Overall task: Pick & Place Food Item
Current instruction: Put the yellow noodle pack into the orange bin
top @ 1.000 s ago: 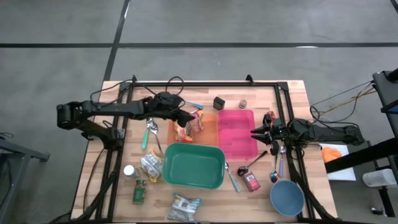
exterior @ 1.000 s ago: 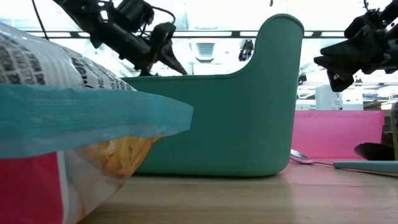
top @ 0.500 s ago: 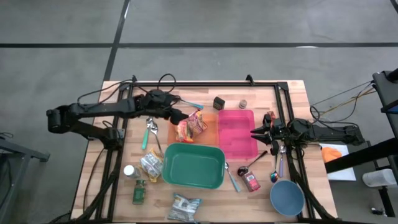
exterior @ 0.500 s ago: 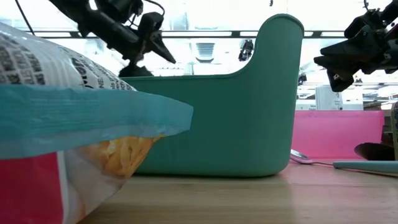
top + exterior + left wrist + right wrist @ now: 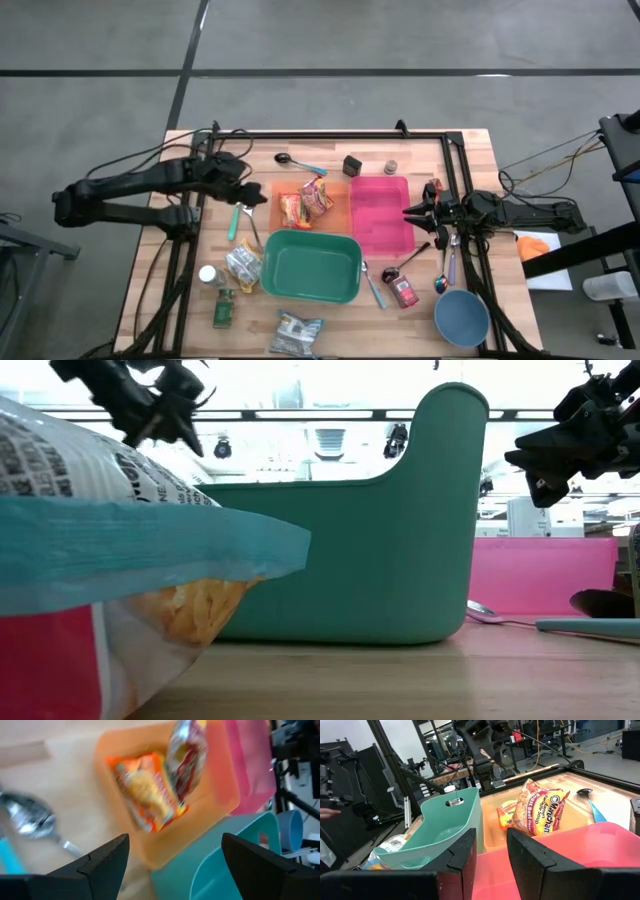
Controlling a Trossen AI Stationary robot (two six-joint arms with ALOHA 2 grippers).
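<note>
High view: two noodle packets lie in the orange tray, between the pink tray and the spoon. Left gripper hangs beside the tray, jaws wide, holding nothing. Right gripper waits at the pink tray's edge, jaws slightly apart, empty. Packets are probably light, crinkly, slippery and brittle inside; grip a sealed edge. Green bin and tray walls crowd any approach.
</note>
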